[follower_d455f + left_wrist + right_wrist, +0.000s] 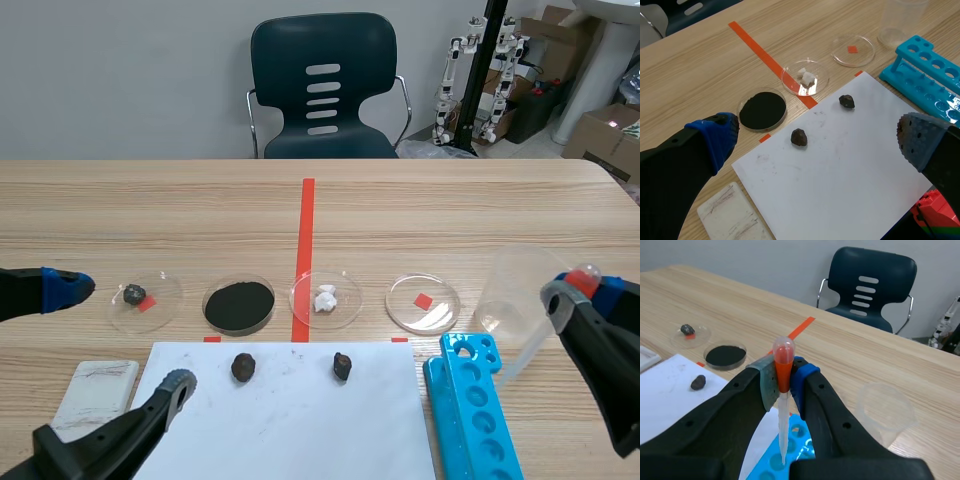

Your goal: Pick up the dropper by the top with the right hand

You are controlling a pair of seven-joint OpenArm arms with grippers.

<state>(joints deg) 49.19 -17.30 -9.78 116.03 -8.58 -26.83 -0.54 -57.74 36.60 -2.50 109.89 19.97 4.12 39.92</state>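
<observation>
now right claw [784, 382] clamps the dropper [784, 412] near its top; left claw [817, 137] gapes empty.

The left tool [815, 139] is hovering, jaws spread, over a white sheet [840, 170] bearing a left lump [799, 137] and a right lump [846, 101]; a blue rack [925, 70] is lying right of it on the desk [690, 75].

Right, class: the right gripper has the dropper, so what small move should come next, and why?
Probably a slow move back toward the robot. The right gripper is shut on the dropper at its orange top, and its tip already hangs clear of the blue rack, so no further lift is needed to clear it.
</observation>
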